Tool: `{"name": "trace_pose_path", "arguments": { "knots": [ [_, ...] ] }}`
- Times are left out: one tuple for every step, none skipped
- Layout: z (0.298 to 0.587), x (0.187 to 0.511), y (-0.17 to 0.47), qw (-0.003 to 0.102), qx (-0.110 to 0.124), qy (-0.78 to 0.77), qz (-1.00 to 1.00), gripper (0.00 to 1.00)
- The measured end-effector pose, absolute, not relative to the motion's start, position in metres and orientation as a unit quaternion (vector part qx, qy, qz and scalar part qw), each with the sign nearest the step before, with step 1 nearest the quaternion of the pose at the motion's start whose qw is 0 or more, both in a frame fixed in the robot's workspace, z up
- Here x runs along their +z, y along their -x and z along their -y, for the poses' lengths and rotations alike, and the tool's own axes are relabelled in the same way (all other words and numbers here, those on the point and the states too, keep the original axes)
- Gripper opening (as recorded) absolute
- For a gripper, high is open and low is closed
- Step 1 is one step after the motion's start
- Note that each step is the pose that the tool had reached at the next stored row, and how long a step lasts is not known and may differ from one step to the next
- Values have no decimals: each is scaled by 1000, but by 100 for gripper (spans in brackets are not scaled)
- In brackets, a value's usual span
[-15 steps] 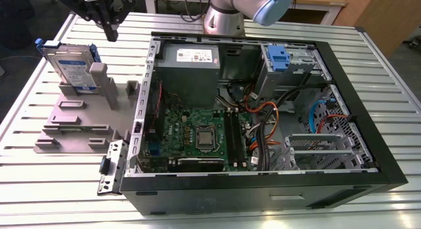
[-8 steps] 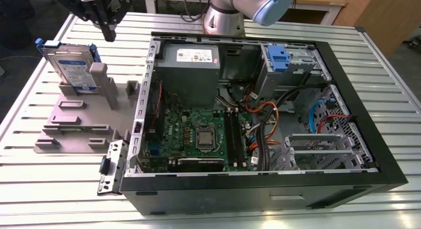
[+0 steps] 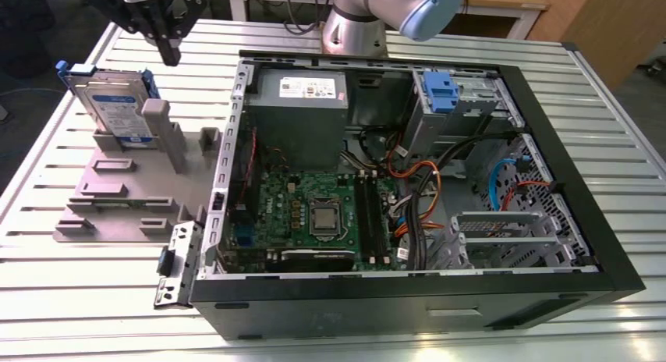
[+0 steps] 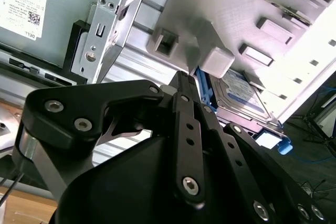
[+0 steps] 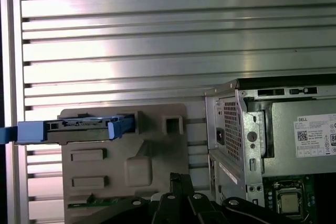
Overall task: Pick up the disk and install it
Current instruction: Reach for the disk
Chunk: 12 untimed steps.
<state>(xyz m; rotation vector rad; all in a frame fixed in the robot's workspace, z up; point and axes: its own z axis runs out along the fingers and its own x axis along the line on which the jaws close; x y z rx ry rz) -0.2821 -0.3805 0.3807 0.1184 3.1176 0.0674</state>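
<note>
Slatted metal tabletop (image 3: 62, 299) carries everything in the exterior view: an open computer case (image 3: 614, 245) lies on its side in the middle, and a grey holding fixture (image 3: 104, 198) sits just beside it, toward the exterior view's left. The disk (image 3: 112, 104) stands on edge in the far end of that fixture, label facing out and blue rails along its sides. The gripper (image 3: 170, 56) hangs above the table, near the disk's upper corner but apart from it, its fingers drawn together on nothing. Inside the case, the grey power supply (image 3: 302, 112) lies near the drive cage (image 3: 442, 93) with its blue latch. In the second wrist view, the gripper (image 4: 182, 75) shows its fingers pressed together and empty, with the disk (image 4: 244, 95) in the fixture (image 4: 236, 14) beyond the fingertips and the power supply (image 4: 42, 24) off to one side. In the first wrist view, the disk (image 5: 79, 127) appears edge-on in the fixture (image 5: 152, 150), the pinched-together gripper (image 5: 178, 178) points over the fixture, and the case (image 5: 247, 129) sits alongside on the table (image 5: 157, 35).
</note>
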Motion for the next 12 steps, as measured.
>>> {"name": "trace_pose_path", "arguments": {
  "knots": [
    [381, 381, 283, 11, 22, -38, -999, 11],
    [380, 381, 283, 11, 22, -38, -999, 11],
    [380, 381, 284, 11, 22, -38, -999, 11],
    [380, 381, 284, 11, 22, -38, -999, 11],
    [380, 381, 285, 11, 22, -38, -999, 11],
    [380, 380, 286, 11, 22, -38, -999, 11],
    [380, 380, 286, 11, 22, -38, -999, 11],
    [380, 380, 287, 11, 22, -38, -999, 11],
    [380, 380, 288, 11, 22, -38, -999, 11],
    [380, 380, 289, 11, 22, -38, -999, 11],
    [380, 380, 290, 11, 22, -38, -999, 11],
    [380, 380, 291, 11, 22, -38, -999, 11]
  ]
}}
